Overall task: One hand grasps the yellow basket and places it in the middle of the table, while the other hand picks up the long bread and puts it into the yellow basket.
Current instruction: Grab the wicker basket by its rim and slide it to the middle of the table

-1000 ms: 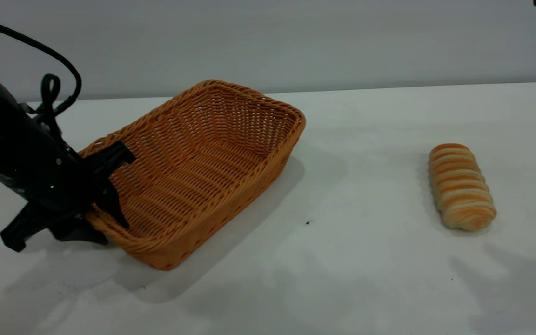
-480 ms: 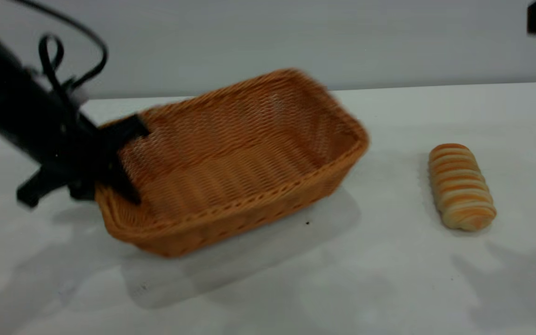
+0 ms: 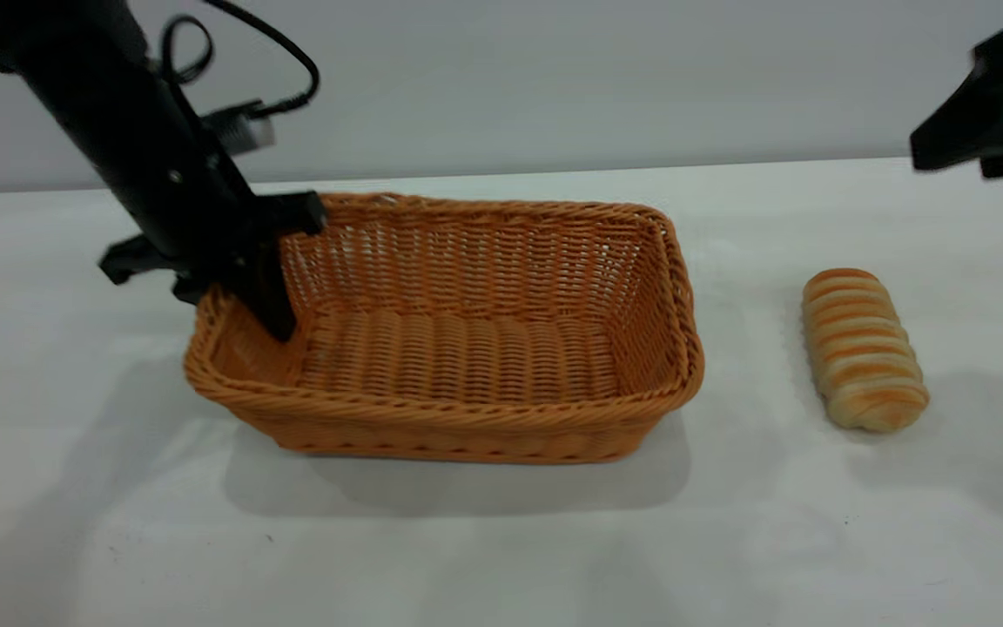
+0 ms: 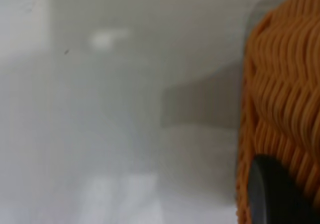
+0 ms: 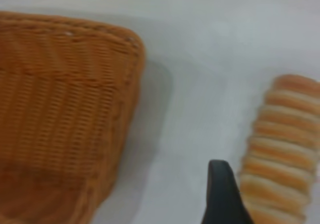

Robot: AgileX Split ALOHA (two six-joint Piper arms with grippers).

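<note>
The yellow basket (image 3: 467, 416) stands level near the middle of the table (image 3: 501, 557), its long side towards the exterior camera. My left gripper (image 3: 236, 292) is shut on the basket's left end wall, with one finger inside and one outside. The left wrist view shows the weave (image 4: 285, 84) and one black finger (image 4: 272, 196) against it. The long bread (image 3: 863, 348) lies on the table to the right of the basket. My right gripper (image 3: 985, 96) hangs high at the upper right, above and behind the bread. In the right wrist view one finger (image 5: 222, 196) shows beside the bread (image 5: 285, 149), with the basket's end (image 5: 60, 99) farther off.
There is bare white tabletop in front of the basket and between basket and bread. A grey wall runs behind the table's far edge. Black cables loop from the left arm (image 3: 118, 113).
The left gripper carried the basket up and to the right, turning it. It now sits level and square to the camera. The right gripper has come into view at the upper right. The bread has not moved.
</note>
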